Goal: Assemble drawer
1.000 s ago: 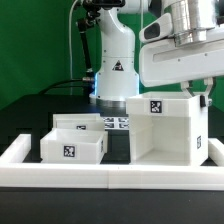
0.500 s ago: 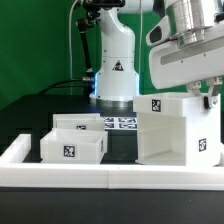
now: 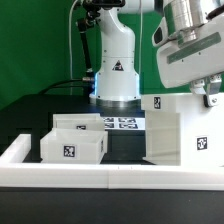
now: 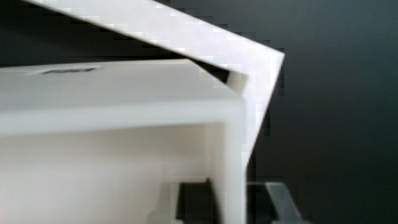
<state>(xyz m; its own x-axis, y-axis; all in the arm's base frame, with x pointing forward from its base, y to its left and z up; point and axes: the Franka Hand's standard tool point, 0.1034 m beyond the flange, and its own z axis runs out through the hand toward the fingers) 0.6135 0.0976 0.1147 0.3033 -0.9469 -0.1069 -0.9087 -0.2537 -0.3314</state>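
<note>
Firstly, the low white rail (image 3: pixel 60 175) crosses the foreground as a smooth, matte, square-edged strip; it is the reference for all positions below. Just behind the rail, toward the exterior view's left, stands the front tray (image 3: pixel 90 148): a small, open-topped, thin-walled white plastic box with a black-and-white square tag on its facing wall. The rear tray (image 3: pixel 80 122), of the same make, sits close behind it.

Just behind the rail at the exterior view's right stands the box shell (image 3: pixel 165 135). It is taller than the trays, built of flat white panels, and turned so that one vertical corner faces the rail. Tags show near its top and on a side panel.

The gripper (image 3: pixel 208 92) meets the shell's upper edge on the side facing the rail. In the wrist view the dark fingers (image 4: pixel 196 205) sit one on each face of a thin shell wall, clamped on it.

All parts rest on a matte black table (image 3: pixel 30 115). Farther behind the rail lies the marker board (image 3: pixel 125 123), then the white robot base (image 3: pixel 115 75), then a green backdrop (image 3: pixel 30 40).
</note>
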